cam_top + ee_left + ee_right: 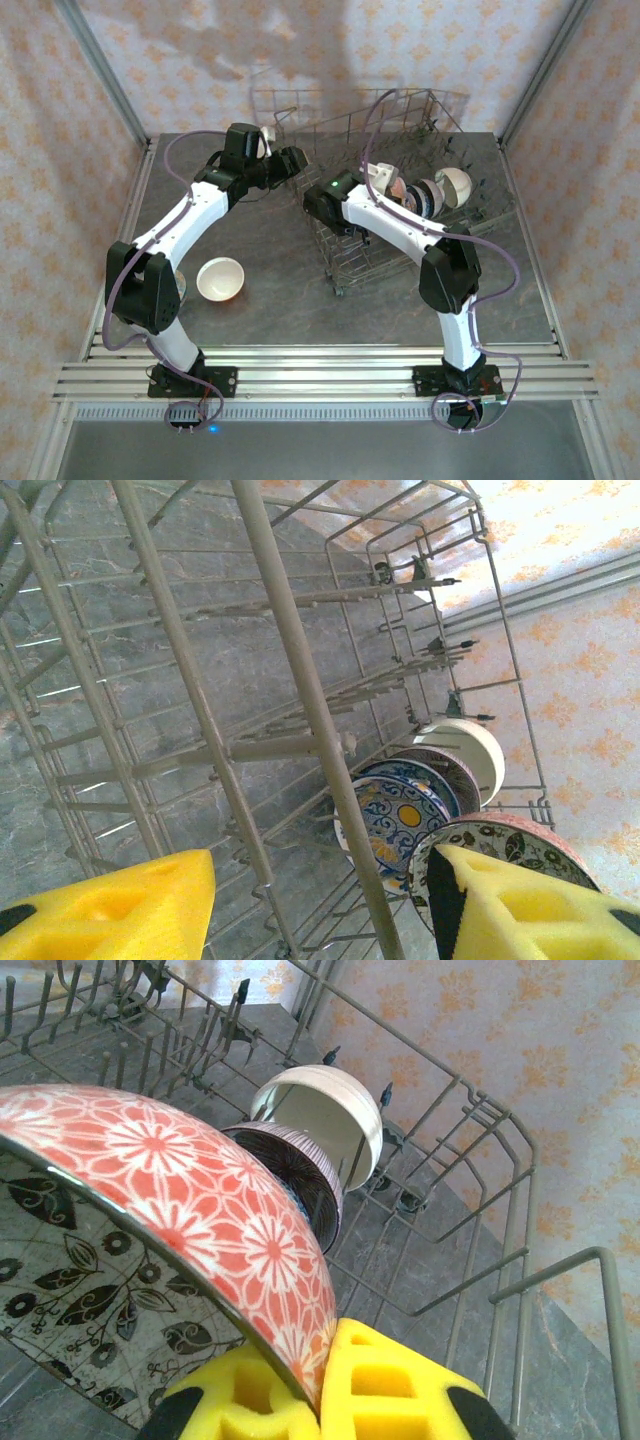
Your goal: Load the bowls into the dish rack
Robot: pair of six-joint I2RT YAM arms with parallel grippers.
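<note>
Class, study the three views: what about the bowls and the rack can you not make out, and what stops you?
1. Top external: the pale round shape behind the left arm is mostly hidden by it, so I cannot tell whether it is a bowl.
2. Right wrist: the red floral bowl is cut off by the left edge.
3. Left wrist: the blue-and-yellow bowl is crossed by a wire of the dish rack.

Left arm [185, 225] and right arm [395, 225]: white shells, black joints, lilac cables [516, 268] looping alongside, black bases [195, 382] on silver rails [320, 372]. Behind the right jaws, a small green light [333, 184]. Lining the jaws, yellow foam pads [110, 910], black-trimmed.
</note>
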